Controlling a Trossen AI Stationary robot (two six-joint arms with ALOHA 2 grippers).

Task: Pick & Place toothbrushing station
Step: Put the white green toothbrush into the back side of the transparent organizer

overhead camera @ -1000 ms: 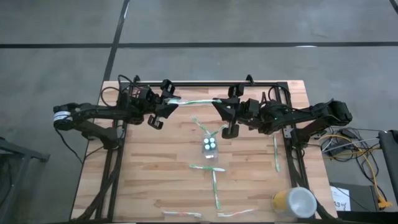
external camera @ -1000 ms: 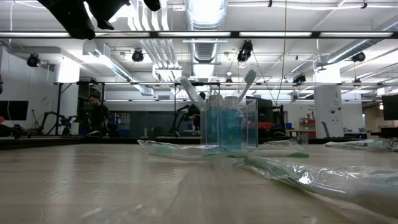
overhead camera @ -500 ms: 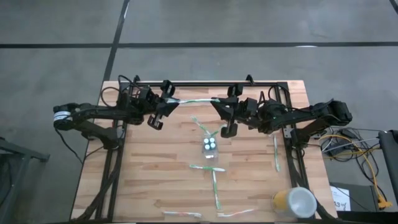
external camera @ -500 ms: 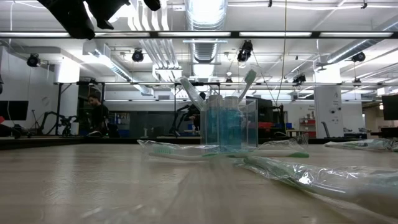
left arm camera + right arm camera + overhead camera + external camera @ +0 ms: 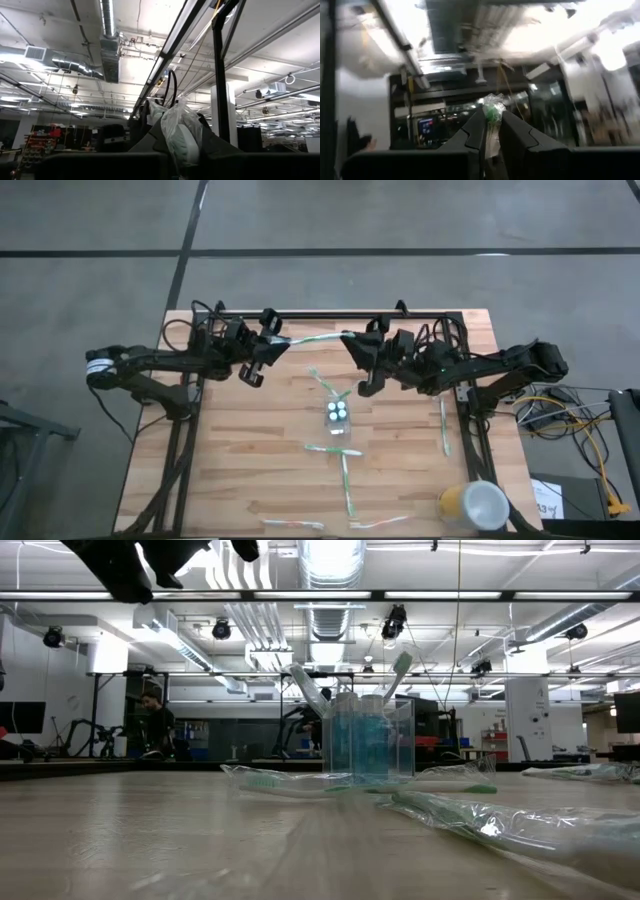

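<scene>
Along the table's (image 5: 240, 470) far edge, you're looking at both arms holding one wrapped toothbrush (image 5: 312, 341) up off the wood, stretched betw. them. L gripper (image 5: 268, 338) is pinching the wrapper's one end, jaws pressed tight on it; the L wrist view is showing crumpled plastic bunched betw. the fingers (image 5: 150, 142). R gripper (image 5: 352, 340) is pinching the other end, jaws closed on it; the R wrist view is showing a green-tinted bit of wrapper sticking up betw. its fingers (image 5: 512, 132).

At the table's centre the clear plastic cup (image 5: 339, 416) is standing upright, w/ four blue tubes (image 5: 360, 745) inside, white caps up, and two brushes leaning out of it. More wrapped brushes are lying flat: one pair (image 5: 345, 475) just nearside of the cup, one (image 5: 443, 425) toward the right edge, two more (image 5: 292, 524) along the near edge. A yellow cup (image 5: 472, 506) w/ white top is sitting at the near right corner, well apart from the station.
</scene>
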